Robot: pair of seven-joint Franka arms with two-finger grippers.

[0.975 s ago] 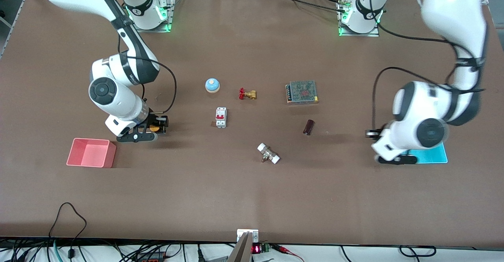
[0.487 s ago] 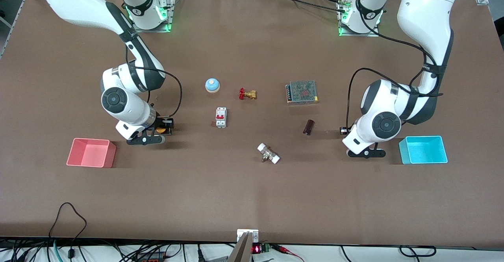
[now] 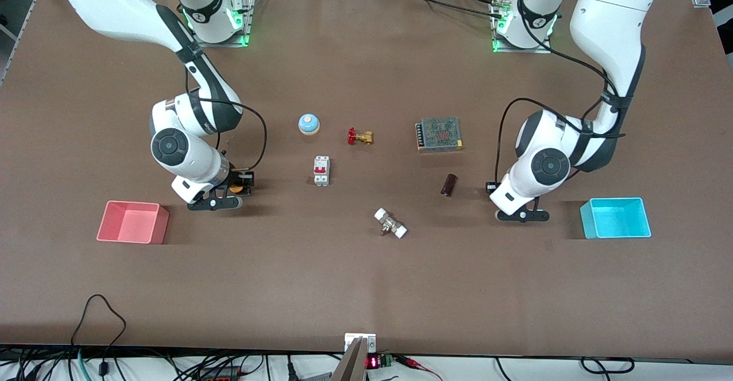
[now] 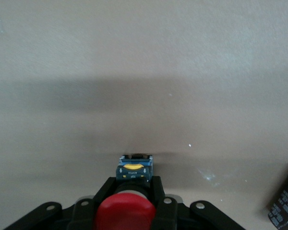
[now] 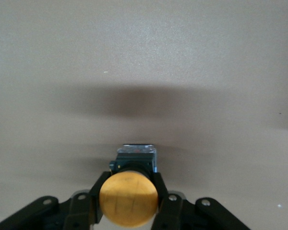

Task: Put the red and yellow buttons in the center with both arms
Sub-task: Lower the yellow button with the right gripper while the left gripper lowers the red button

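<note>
A: How far is the task judged to be?

B: Both pick-ups appear done; both placements are left. The red button is seen clamped between the fingers of the left gripper, its cap at the jaws and its dark base projecting from them toward the tabletop. The yellow button is gripped likewise in the right gripper, the fingers closed against its black body.

A: Where are the grippers placed?

B: The left gripper is held low over bare table between the cyan bin and a small dark block. The right gripper is held low over bare table, with the red bin off toward the right arm's end and a white breaker toward the middle.

A: What remains?

B: Neither button is released yet. It is judged that each must be set down and released about where it is now.
</note>
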